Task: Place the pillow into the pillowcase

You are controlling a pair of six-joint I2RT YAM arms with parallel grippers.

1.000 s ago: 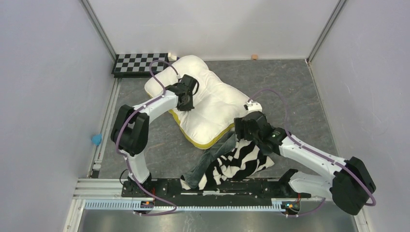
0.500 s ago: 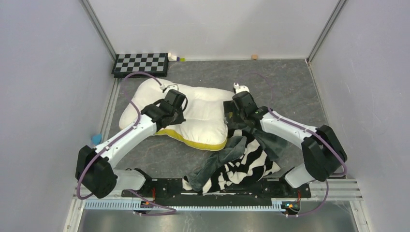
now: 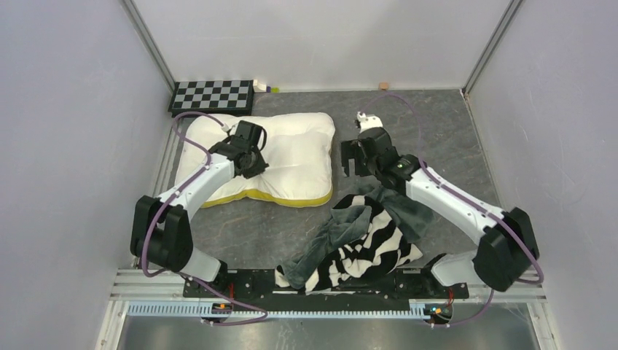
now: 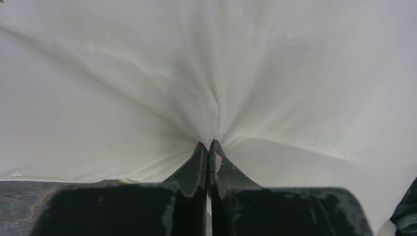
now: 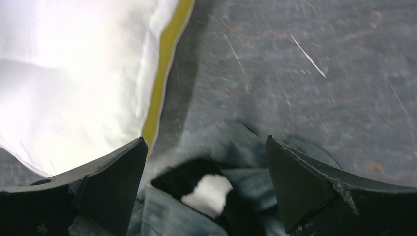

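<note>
The cream-white pillow (image 3: 291, 157) lies flat at the left middle of the table, its yellow band (image 3: 270, 197) along the near edge. My left gripper (image 3: 253, 162) sits on the pillow's left half, shut on a pinch of its cover. In the left wrist view the white fabric (image 4: 246, 73) puckers into the closed tips (image 4: 209, 143). The pillowcase (image 3: 361, 244) lies crumpled in front, zebra stripes and grey-green plush showing. My right gripper (image 3: 355, 162) hangs open just right of the pillow, above the pillowcase's far end (image 5: 206, 194), holding nothing (image 5: 206, 139).
A checkerboard (image 3: 211, 96) leans in the back left corner with small items (image 3: 262, 87) beside it. A small wooden block (image 3: 383, 86) sits at the back wall. Walls close in on three sides. The arms' base rail (image 3: 240, 281) runs along the near edge.
My left gripper stayed shut on the pillow and dragged it left, turning it to lie lengthwise. My right arm swung from the pillowcase toward the back, beside the pillow's right edge, still open.
</note>
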